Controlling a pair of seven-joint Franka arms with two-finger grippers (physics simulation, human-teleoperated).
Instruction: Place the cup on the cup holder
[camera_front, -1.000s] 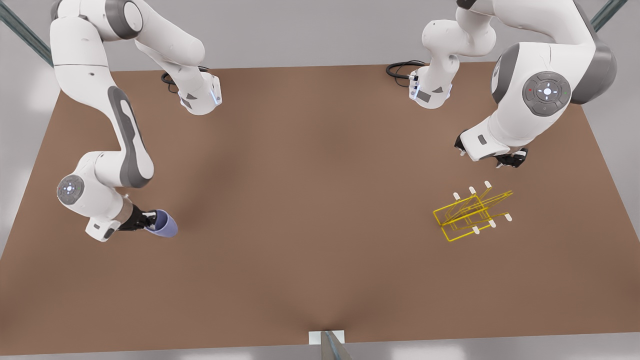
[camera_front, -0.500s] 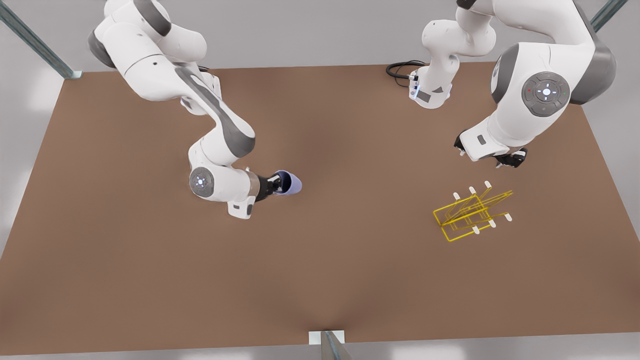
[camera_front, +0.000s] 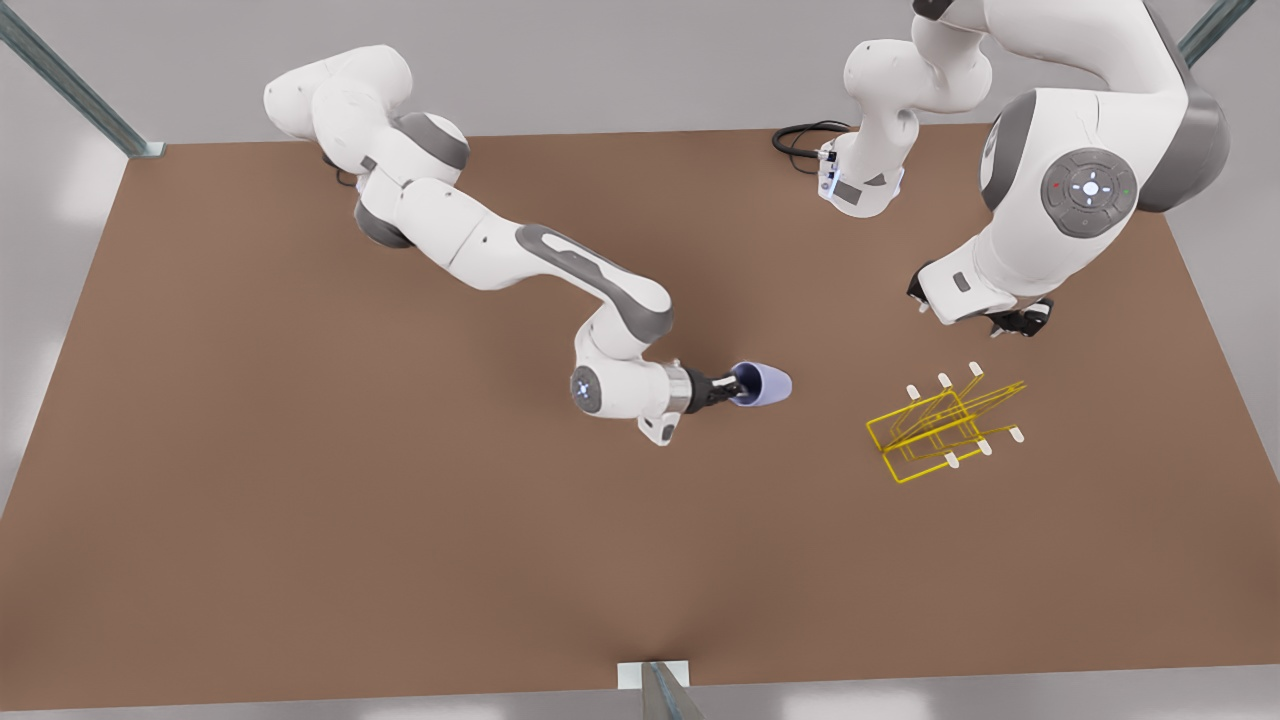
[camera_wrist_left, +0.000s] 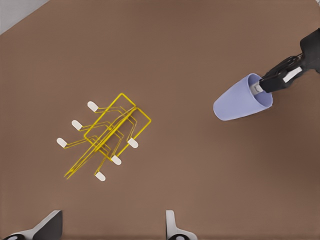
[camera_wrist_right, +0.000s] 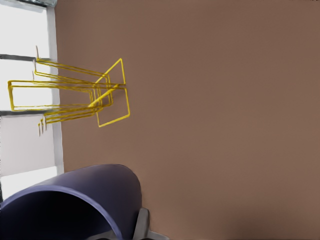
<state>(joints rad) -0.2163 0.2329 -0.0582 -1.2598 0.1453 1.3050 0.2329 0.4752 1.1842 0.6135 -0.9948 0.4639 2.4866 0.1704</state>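
Front view: the right gripper (camera_front: 728, 388) is clamped on the rim of the cup (camera_front: 768, 385), one finger inside the mouth and one outside. The cup is carried on its side, its closed base pointing at 3 o'clock. The cup holder (camera_front: 940, 430) stands on the table (camera_front: 400, 520) near the cup, at about 4 o'clock from it and well apart. The left gripper (camera_front: 1022, 320) waits near the cup holder's 1 o'clock.

The grip takes only a thin strip of rim, so the cup could probably swivel or slip if the arm jolts. With the base leading, the cup would also likely knock the white-tipped prongs and shove the light wire frame instead of sliding over one. The mouth must turn toward a prong first. The waiting arm sits close enough to crowd the approach.

The left wrist view looks down on both things and shows the cup's taper and the prongs' spread, plus its own fingers (camera_wrist_left: 171, 222) set wide apart. The right wrist view, low along the cup's wall (camera_wrist_right: 100, 185), shows instead how the cup holder (camera_wrist_right: 70, 95) rises off the table.
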